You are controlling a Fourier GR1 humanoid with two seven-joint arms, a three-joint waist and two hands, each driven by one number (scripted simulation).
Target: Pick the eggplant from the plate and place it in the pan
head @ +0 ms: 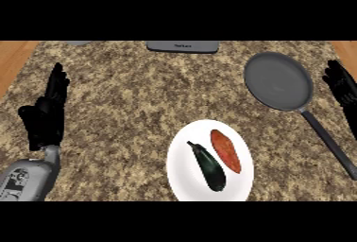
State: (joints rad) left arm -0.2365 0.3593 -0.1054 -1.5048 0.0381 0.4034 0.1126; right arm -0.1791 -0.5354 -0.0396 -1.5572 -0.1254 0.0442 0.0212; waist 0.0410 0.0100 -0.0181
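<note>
Eggplant (208,165) on plate (182,182), lower centre, beside orange vegetable (226,150). Both spread, empty: left hand (45,118) at left edge, right hand (342,85) at right edge. We should grasp eggplant mid-body with right hand, sparing neighbour; pan (279,80) upper right.

One white plate (187,183) was recorded at lower centre, carrying one eggplant (209,166) and one orange-red vegetable (226,150). One pan (279,80) stood upper right. Two grey objects lay at the top edge, a larger slab (182,46) and a smaller piece (78,42). Two hands were counted: left hand (43,124), right hand (343,85).
</note>
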